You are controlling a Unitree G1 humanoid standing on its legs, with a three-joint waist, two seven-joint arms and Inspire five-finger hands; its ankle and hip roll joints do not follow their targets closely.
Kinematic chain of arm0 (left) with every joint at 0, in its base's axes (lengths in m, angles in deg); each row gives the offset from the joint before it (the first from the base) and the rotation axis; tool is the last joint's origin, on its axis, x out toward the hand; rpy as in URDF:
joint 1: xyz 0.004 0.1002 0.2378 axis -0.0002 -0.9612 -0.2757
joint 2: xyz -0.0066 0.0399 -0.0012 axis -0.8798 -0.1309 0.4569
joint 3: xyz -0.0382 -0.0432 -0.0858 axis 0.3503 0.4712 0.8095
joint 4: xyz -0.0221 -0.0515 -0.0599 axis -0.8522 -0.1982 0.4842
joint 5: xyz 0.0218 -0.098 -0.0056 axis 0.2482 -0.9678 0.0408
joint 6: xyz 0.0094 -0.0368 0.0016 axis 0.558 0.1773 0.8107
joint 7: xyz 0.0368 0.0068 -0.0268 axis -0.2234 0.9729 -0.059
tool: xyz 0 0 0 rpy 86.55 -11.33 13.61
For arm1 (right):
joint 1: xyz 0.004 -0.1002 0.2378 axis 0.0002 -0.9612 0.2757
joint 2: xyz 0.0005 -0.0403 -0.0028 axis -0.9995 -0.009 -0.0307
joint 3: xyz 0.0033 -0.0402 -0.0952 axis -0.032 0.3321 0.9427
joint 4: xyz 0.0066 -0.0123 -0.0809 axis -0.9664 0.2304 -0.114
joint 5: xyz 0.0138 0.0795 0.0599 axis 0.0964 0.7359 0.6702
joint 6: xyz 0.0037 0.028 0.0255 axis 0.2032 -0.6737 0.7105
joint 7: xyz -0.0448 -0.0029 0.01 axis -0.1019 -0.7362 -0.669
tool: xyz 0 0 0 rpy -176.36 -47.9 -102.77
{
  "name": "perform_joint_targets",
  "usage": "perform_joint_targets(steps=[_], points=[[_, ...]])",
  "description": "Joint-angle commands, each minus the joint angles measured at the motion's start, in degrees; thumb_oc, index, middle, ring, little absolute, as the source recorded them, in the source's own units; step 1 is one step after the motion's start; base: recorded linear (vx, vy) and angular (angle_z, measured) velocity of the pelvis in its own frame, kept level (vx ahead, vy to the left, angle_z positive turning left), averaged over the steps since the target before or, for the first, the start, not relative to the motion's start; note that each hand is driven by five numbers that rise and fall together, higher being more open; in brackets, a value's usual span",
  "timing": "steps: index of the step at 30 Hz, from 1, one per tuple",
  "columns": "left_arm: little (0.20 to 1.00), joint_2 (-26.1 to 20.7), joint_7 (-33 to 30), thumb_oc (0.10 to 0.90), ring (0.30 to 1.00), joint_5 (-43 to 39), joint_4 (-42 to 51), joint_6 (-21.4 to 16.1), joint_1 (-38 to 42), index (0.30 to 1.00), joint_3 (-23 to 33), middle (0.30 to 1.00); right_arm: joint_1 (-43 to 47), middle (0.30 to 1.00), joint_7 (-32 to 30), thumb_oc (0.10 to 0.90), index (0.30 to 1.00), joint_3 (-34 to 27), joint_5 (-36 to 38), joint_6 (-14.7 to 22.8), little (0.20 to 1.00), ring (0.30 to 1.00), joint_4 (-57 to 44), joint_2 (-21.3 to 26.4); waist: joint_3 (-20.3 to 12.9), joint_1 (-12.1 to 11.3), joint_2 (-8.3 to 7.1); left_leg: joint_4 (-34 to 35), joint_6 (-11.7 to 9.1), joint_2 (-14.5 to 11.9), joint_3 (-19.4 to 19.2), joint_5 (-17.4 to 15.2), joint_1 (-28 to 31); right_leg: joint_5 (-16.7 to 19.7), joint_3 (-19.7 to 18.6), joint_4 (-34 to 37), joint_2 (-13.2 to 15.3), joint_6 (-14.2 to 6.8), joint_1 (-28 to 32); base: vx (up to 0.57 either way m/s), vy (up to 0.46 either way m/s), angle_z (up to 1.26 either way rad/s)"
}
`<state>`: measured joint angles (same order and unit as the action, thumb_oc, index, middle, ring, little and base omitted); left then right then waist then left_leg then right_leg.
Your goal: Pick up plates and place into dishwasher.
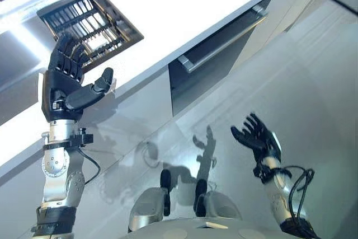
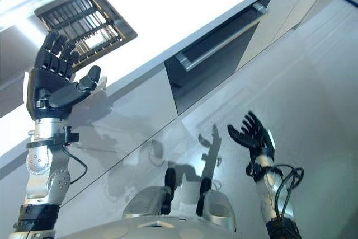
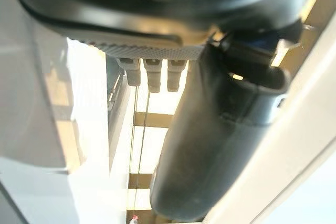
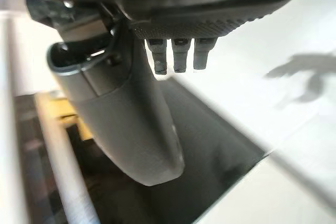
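Observation:
My left hand (image 1: 64,85) is raised at the front edge of the white counter (image 1: 184,9), open, with straight fingers and the thumb spread, holding nothing. Just behind its fingertips a dark wire dish rack (image 1: 89,23) sits sunk into the counter. The dishwasher (image 1: 218,60) has a dark front under the counter, with a long silver bar handle (image 1: 224,43) along its top. My right hand (image 1: 257,138) hangs low over the floor, below and right of the dishwasher, open and empty. In the right wrist view its thumb (image 4: 131,124) points at the dark front (image 4: 215,150).
White cabinet fronts (image 1: 140,110) flank the dishwasher on both sides. A glossy pale floor (image 1: 313,82) stretches to the right.

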<state>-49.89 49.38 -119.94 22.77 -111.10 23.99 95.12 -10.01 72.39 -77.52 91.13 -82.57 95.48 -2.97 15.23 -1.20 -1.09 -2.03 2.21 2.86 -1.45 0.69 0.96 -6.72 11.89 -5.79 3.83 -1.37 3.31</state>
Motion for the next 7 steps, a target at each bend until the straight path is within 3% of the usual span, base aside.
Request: perform_joint_targets(steps=[1,3,7], points=[[0.9,0.8,1.0,0.8,0.9,-2.6,-2.3,-0.7,5.2,0.9,1.2,0.9,1.4,0.9,0.3,0.8,0.9,1.6,-3.0,-1.8,0.9,0.9,5.2,0.9,-2.8,2.2,2.92,5.8,-1.0,1.0,-1.6,-2.6,3.7,0.4,-0.4,0.6,-3.2,-1.8,-0.9,-0.04,0.0,0.0],[0.9,0.8,0.6,0.8,0.9,-3.2,-2.9,-0.4,6.6,0.9,0.7,0.9,2.4,0.9,1.9,0.8,0.9,1.9,-6.0,-4.6,0.9,0.9,10.9,1.2,-3.4,2.1,3.04,6.5,-1.5,0.9,-1.4,-2.3,4.2,1.2,-0.7,2.6,-3.5,-1.9,0.1,-0.02,0.003,0.01],[0.9,0.3,-0.3,0.8,0.9,-5.1,-4.9,-0.7,8.8,0.9,-0.6,0.9,3.9,0.9,3.0,0.8,0.9,2.7,-8.7,-6.5,0.9,0.9,23.5,1.4,-4.8,1.7,3.24,6.6,-1.9,1.2,-1.7,-2.5,4.7,3.0,-0.8,6.8,-4.0,-1.9,2.0,0.0,0.0,0.0]])
